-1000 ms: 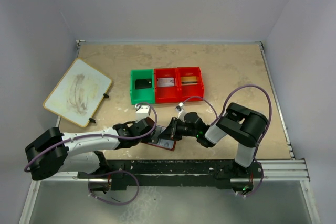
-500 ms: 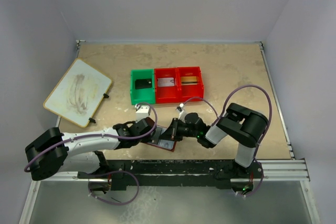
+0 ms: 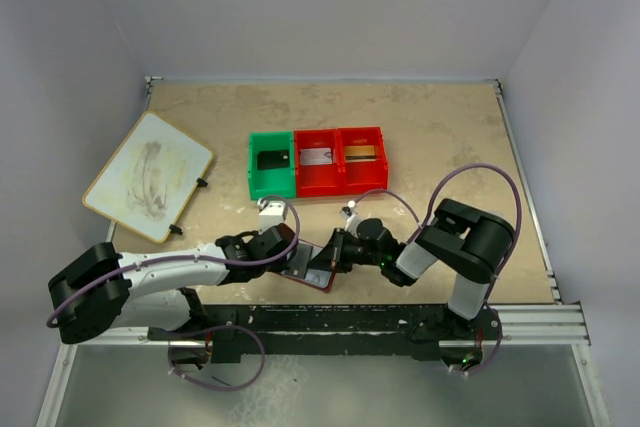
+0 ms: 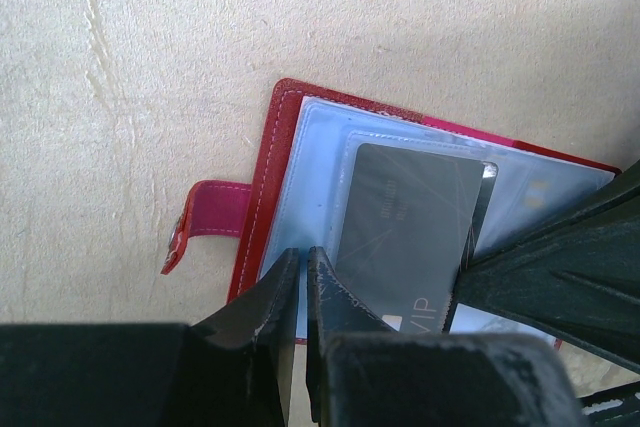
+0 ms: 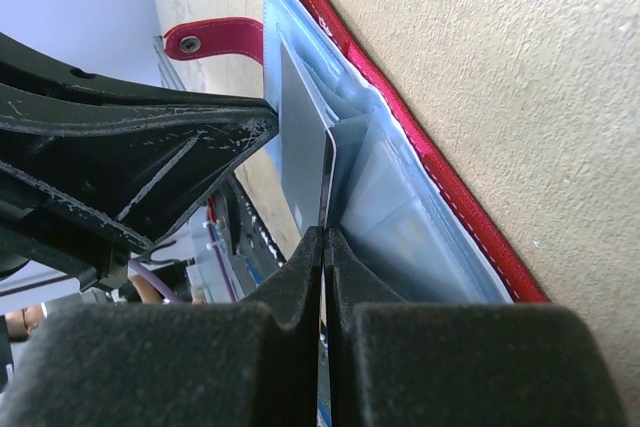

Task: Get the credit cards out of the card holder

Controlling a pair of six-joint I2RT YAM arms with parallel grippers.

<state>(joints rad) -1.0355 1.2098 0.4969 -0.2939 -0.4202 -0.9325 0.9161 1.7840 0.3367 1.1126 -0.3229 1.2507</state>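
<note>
The maroon card holder lies open near the table's front edge, its red tab pointing left. A dark grey credit card marked VIP sticks partway out of a pale blue sleeve. My left gripper is shut on the sleeve's near edge. My right gripper is shut on the edge of that grey card; its fingers show at the right of the left wrist view. In the top view the left gripper and right gripper meet over the holder.
A green-and-red bin tray stands behind the holder with a black card, a silver-grey card and a gold-brown card, one per compartment. A white board lies at the far left.
My right gripper has closed on the grey card and shifted slightly right. The left gripper has stayed on the holder.
</note>
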